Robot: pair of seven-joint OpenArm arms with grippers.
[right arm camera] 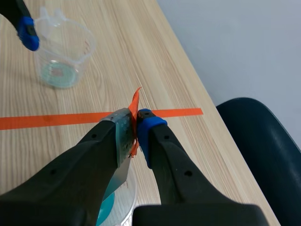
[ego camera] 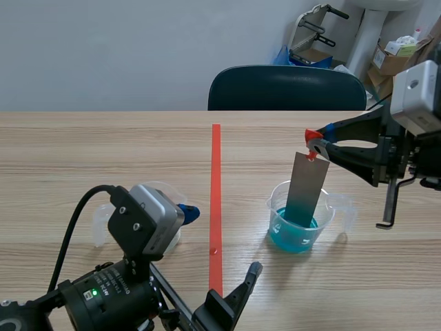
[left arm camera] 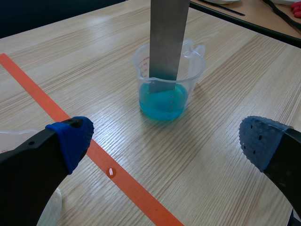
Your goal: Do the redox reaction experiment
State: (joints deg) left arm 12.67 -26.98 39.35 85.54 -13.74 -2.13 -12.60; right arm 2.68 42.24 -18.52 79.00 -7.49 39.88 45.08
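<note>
A grey metal strip (ego camera: 306,186) stands tilted in a clear beaker of blue liquid (ego camera: 300,224), its lower end in the liquid. My right gripper (ego camera: 318,143) is shut on an orange-red tag at the strip's top end, and the tag (right arm camera: 135,101) sticks out between the fingers; its wrist view shows the tag (right arm camera: 123,136) pinched at the gripper (right arm camera: 136,123). My left gripper (left arm camera: 164,141) stands open low at the near left, with the beaker (left arm camera: 164,89) and the strip (left arm camera: 168,40) ahead of it. A second clear beaker (right arm camera: 63,52) sits beside the left gripper.
An orange-red tape line (ego camera: 216,207) runs down the middle of the wooden table. A dark chair (ego camera: 286,86) stands behind the far edge, with cardboard boxes (ego camera: 400,55) at the back right. The tape line lies between the two beakers.
</note>
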